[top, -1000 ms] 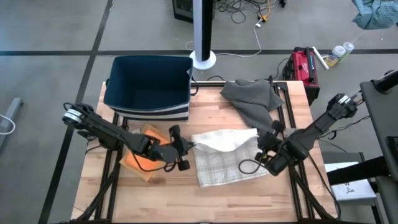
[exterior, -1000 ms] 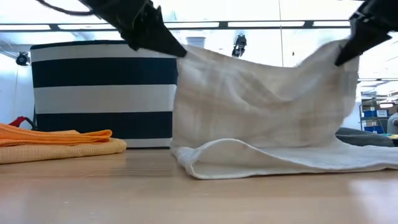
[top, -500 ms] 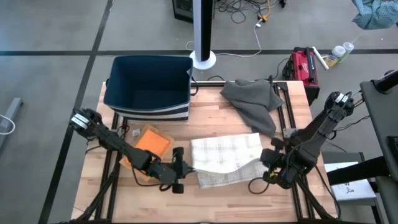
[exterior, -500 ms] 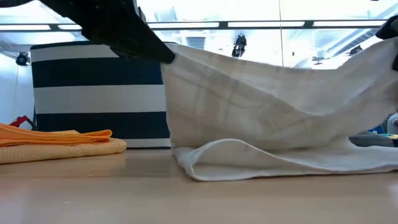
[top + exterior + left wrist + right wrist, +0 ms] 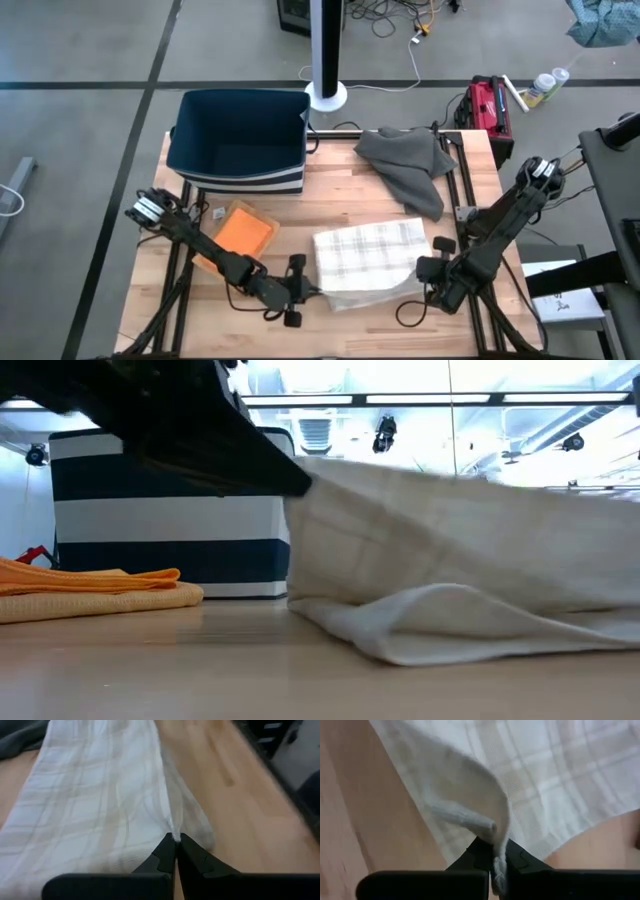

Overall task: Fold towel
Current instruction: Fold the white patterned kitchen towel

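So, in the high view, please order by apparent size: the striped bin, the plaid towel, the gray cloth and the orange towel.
1. striped bin
2. plaid towel
3. gray cloth, close to the plaid towel, so this order is uncertain
4. orange towel, clearly smallest

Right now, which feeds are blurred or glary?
Low view: bright backlight from the ceiling lights; left claw is a dark, soft silhouette against the towel. Left wrist view: table edge smeared, claw tips sharp. Right wrist view: towel weave fairly crisp. High view: even, no glare.
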`<control>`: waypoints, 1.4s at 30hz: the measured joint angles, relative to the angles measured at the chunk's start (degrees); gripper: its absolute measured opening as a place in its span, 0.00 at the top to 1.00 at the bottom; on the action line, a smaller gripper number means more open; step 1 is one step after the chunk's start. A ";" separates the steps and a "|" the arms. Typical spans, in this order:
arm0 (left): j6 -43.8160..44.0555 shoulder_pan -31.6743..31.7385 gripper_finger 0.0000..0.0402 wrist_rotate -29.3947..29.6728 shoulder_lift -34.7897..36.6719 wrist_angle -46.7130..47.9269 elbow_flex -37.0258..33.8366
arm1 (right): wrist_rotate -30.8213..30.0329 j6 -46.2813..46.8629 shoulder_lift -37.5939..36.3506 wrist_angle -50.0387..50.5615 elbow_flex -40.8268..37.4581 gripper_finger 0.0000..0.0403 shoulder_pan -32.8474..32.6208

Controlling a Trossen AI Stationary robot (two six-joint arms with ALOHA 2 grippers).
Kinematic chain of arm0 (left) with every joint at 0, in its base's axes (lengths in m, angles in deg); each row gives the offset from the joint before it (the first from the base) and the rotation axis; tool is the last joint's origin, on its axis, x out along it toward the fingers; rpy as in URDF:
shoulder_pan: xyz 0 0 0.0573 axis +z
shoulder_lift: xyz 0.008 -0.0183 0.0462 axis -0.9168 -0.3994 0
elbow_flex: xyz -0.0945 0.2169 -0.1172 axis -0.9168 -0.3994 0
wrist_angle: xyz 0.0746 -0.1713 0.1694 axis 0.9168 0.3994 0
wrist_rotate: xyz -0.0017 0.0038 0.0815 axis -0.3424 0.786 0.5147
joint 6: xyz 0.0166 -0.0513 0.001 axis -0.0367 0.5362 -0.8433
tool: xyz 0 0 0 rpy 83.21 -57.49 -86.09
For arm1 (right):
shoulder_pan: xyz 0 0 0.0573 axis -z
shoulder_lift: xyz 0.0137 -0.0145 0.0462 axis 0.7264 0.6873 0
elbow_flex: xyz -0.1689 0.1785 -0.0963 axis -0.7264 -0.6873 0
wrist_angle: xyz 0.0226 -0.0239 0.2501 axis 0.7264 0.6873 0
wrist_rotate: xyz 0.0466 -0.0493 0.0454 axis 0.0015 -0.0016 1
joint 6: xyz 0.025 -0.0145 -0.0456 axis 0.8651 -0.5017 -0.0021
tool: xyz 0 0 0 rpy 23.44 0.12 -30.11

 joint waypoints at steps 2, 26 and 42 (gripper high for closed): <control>-0.36 -0.54 1.00 -0.09 0.08 -0.38 0.03 | 0.49 -0.50 0.34 0.25 0.00 0.99 -0.04; -4.68 -0.46 1.00 -5.31 -7.11 -23.26 0.01 | -4.50 -0.21 -8.67 7.01 1.18 0.99 0.04; -7.27 0.29 0.99 -9.42 -11.66 -14.16 7.13 | -4.52 0.23 -8.43 6.60 1.20 0.99 0.15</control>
